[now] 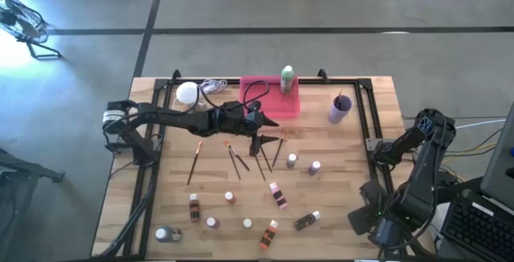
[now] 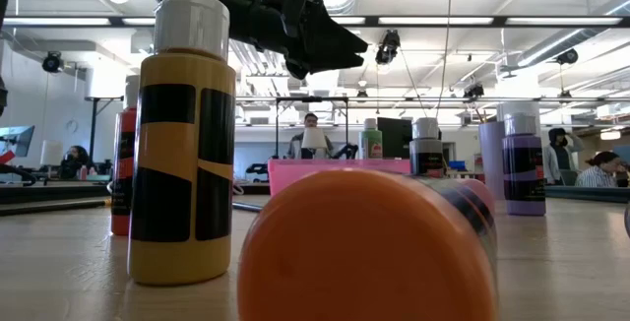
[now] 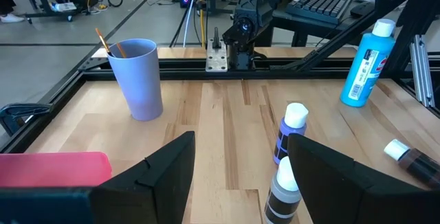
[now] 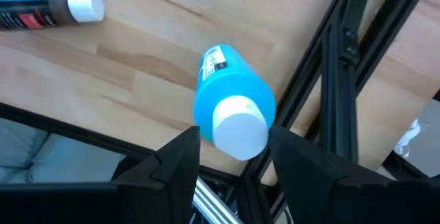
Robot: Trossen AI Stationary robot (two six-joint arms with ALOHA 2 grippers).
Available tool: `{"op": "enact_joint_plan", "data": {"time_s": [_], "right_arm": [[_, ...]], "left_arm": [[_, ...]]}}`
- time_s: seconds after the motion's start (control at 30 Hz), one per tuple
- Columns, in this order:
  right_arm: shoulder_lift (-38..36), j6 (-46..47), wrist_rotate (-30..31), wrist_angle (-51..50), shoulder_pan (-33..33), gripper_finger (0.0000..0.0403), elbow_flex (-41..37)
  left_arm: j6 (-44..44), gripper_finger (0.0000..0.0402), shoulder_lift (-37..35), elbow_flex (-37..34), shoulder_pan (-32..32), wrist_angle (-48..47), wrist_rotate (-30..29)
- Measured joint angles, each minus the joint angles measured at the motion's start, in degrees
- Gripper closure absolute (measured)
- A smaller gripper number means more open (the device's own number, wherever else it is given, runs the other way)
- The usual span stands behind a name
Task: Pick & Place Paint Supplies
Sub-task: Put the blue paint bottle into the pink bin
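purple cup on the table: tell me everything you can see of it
The purple cup is a plain lavender tumbler, plastic by its look, wider at the rim. It stands upright on the wooden table, right of the pink tray and apart from it. Two paintbrushes lean inside.

Left pincer (image 3: 237,176): open bench (image 3: 220,114) ahead between the fingers; two white-capped bottles (image 3: 290,138) just beside the gap, lavender cup (image 3: 137,76) off to one side. Right pincer (image 4: 234,159): blue bottle (image 4: 230,100) directly beneath, dark frame rail (image 4: 337,73) close alongside.
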Motion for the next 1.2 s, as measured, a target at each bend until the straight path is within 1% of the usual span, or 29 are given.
{"op": "enact_joint_plan", "data": {"time_s": [0.27, 0.47, 0.63, 0.83, 1.0, 1.2], "right_arm": [[-1.15, -0.2, -0.58, 4.53, 0.0, 0.0252, -4.62], [-2.58, -0.25, -4.49, 5.5, -0.09, 0.0271, -7.27], [-3.32, -0.3, -4.69, 5.5, -0.09, 0.0283, -7.74], [-3.54, -0.52, -4.69, 5.34, -0.09, 0.0276, -7.84], [-3.58, -1.59, -4.66, 5.45, -0.09, 0.0287, -7.87], [-3.67, -2.81, -4.62, 5.51, -0.09, 0.0287, -7.87]], "left_arm": [[0.0, 0.0163, 0.0, 0.0, 0.0, 0.0, 0.0], [0.08, 0.0163, 0.0, 0.0, 0.0, 0.0, 0.0], [0.16, 0.0163, 0.0, 0.0, 0.0, 0.0, 0.0], [0.3, 0.0163, 0.0, 0.0, 0.0, 0.0, 0.0], [0.31, 0.0163, 0.0, 0.0, 0.0, 0.0, 0.0], [0.31, 0.0163, 0.0, 0.0, 0.0, 0.0, 0.0]]}}
